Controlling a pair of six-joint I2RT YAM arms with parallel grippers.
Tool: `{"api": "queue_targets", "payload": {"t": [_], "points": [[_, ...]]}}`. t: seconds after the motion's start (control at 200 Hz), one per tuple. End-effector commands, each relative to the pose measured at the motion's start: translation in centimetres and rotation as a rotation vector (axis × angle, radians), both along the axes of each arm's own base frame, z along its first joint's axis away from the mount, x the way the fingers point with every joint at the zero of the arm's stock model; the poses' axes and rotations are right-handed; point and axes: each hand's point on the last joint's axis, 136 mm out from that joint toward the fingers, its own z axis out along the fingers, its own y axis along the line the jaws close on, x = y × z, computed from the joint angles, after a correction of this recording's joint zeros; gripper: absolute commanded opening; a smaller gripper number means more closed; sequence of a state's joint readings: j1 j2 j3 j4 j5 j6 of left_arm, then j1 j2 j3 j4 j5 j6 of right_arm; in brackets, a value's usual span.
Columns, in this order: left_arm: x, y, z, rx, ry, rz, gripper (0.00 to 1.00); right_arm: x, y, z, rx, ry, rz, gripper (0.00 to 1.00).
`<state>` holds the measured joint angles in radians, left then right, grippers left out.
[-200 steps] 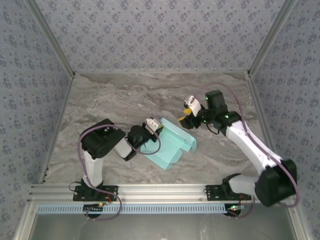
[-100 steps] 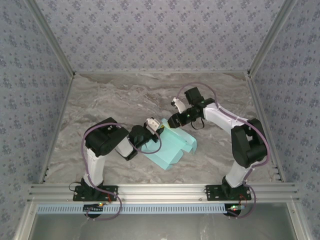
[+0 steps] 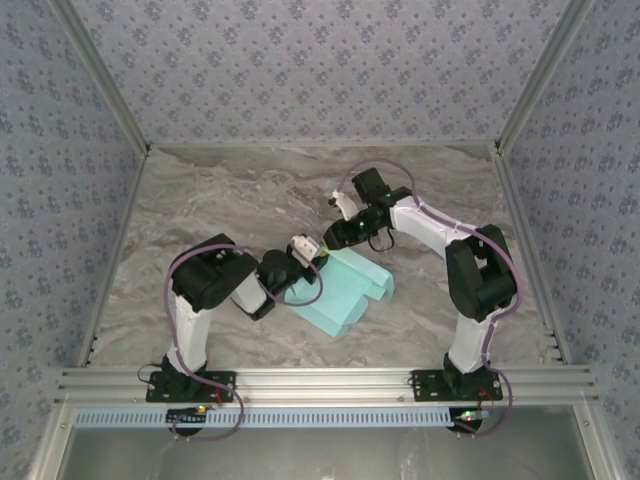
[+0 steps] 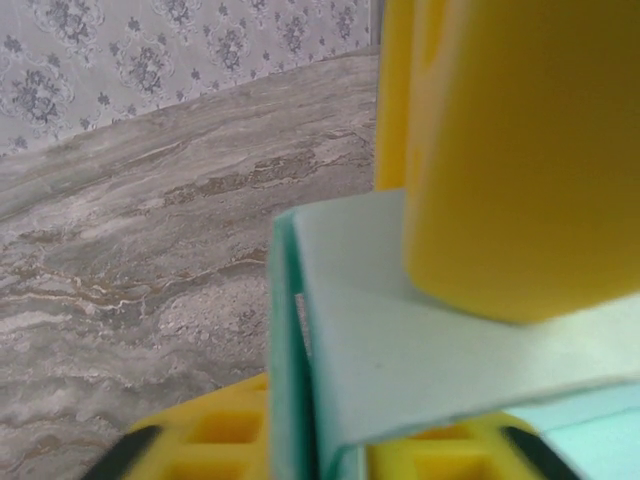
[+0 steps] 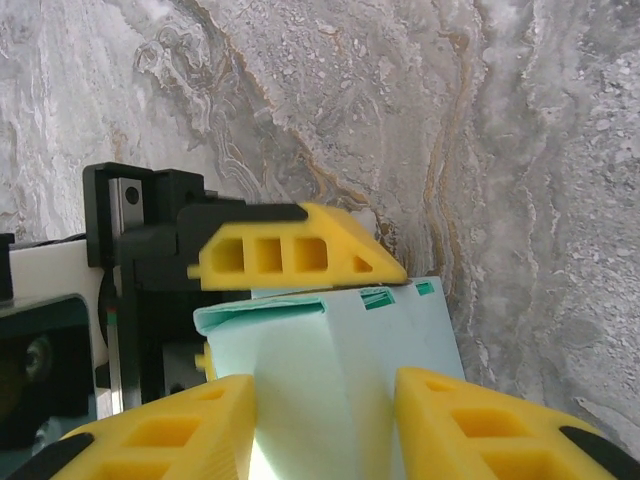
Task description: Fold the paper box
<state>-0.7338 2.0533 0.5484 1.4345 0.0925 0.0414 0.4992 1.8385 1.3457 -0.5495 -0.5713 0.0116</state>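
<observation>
The box (image 3: 340,290), partly folded, lies on the tabletop (image 3: 220,200) near the middle, between the two arms. The left claw (image 3: 320,258) is at the box's far left corner with its jaws apart, one finger (image 4: 500,150) outside an upright wall and the other inside it, under a bent flap. The right claw (image 3: 330,242) meets the same corner from the far side, its fingers (image 5: 500,430) spread, with a raised panel between them.
</observation>
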Motion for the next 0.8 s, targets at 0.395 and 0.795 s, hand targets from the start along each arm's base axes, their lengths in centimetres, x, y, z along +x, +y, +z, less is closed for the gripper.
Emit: {"api": "queue_targets", "payload": {"t": [0.395, 0.795], "points": [[-0.4, 1.9, 2.1, 0.007, -0.034, 0.037, 0.31, -1.0, -1.9, -3.6, -0.201, 0.029, -0.087, 0.40], [0.0, 0.1, 0.8, 0.038, -0.048, 0.022, 0.00, -2.9, -0.4, -2.3, -0.067, 0.151, -0.197, 0.41]]}}
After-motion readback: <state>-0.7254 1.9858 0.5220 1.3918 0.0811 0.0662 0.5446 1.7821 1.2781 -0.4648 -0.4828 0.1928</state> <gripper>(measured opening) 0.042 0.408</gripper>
